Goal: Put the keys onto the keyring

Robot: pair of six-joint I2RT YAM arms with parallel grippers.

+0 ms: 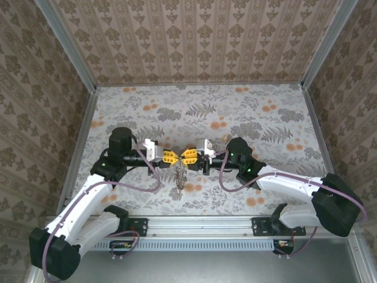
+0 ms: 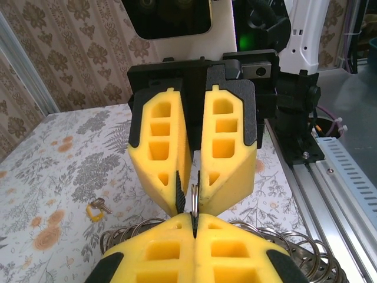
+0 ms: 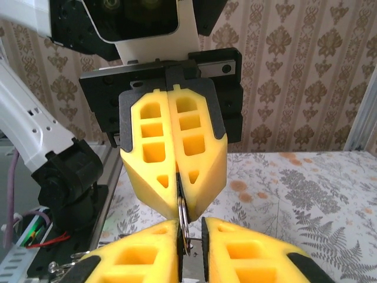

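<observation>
Item one: the left gripper (image 1: 175,157), reaching in from the left over the middle of the table (image 1: 247,118); we record its yellow fingers (image 2: 153,253) as pressed flat together, pinching the edge of the keyring (image 2: 193,196) at their tips. Item two: the right gripper (image 1: 184,155), reaching in from the right and meeting the left one tip to tip; we note its fingers (image 3: 247,259) standing a narrow slot apart, with the keyring (image 3: 184,215) passing into that slot. It lies close against one pad, but we cannot tell whether it is touching. Item three: the keyring itself, a thin metal loop seen edge-on, held up off the table between the two sets of fingertips. Item four: the keys (image 1: 178,177), a small grey cluster hanging straight below the meeting point. From the left wrist we list thin metal rings (image 2: 294,243) fanned out beneath the left fingers, and we cannot tell how they attach. Item five: a yellow-tagged key (image 2: 96,208) lying loose on the floral cloth, well apart from the grippers. Item six: a grey rail (image 1: 200,227) along the near table edge.
</observation>
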